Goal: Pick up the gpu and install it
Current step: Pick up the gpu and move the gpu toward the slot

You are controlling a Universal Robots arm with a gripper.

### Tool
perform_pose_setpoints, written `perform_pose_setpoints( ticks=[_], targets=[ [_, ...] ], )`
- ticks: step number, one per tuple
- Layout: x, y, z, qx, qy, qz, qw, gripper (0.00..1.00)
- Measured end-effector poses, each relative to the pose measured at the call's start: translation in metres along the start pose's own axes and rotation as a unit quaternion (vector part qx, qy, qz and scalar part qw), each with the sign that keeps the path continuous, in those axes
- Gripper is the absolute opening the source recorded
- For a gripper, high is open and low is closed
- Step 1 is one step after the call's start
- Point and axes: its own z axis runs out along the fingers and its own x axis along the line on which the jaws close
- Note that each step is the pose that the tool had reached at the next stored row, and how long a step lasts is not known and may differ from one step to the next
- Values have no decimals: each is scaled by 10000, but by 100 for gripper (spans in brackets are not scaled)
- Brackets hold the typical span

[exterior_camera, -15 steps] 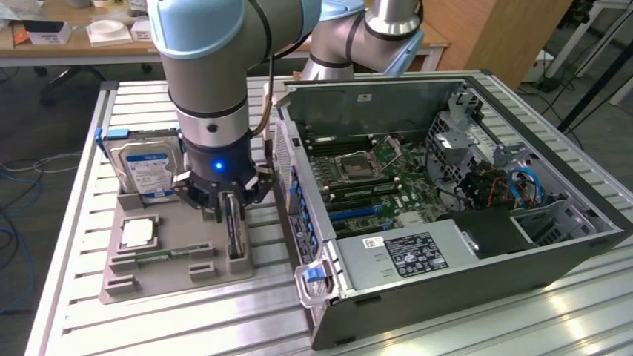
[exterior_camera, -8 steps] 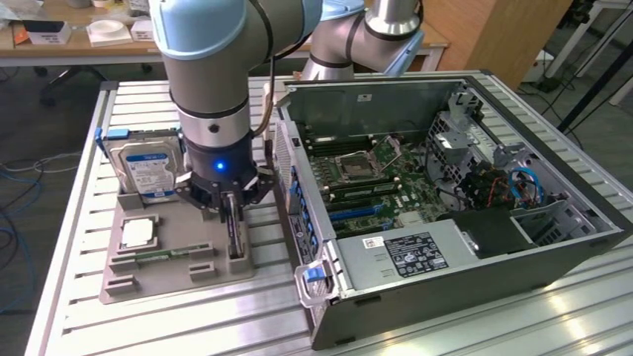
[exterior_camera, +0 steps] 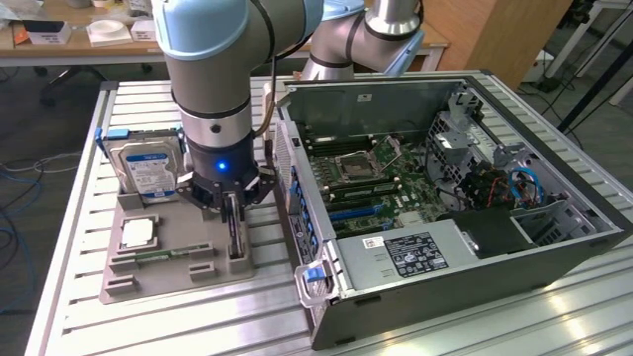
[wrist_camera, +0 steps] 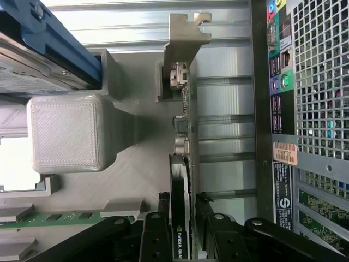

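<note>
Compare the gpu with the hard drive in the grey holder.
The gpu is a thin black card; the hard drive is a thicker silver box with a blue-white label. The hand grips the gpu; the hard drive stands untouched. Both stand on edge in the grey holder, outside the computer case.

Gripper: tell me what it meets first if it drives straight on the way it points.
The gpu, standing on edge in the grey holder right beneath the gripper; depth is unclear, so contact may already exist.
</note>
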Motion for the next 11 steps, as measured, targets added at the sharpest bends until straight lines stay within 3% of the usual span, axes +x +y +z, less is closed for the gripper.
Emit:
perform_pose_setpoints(
  ticks=[11],
  targets=[
    [-27,2,8,0,1,0,10000,32]
  ],
)
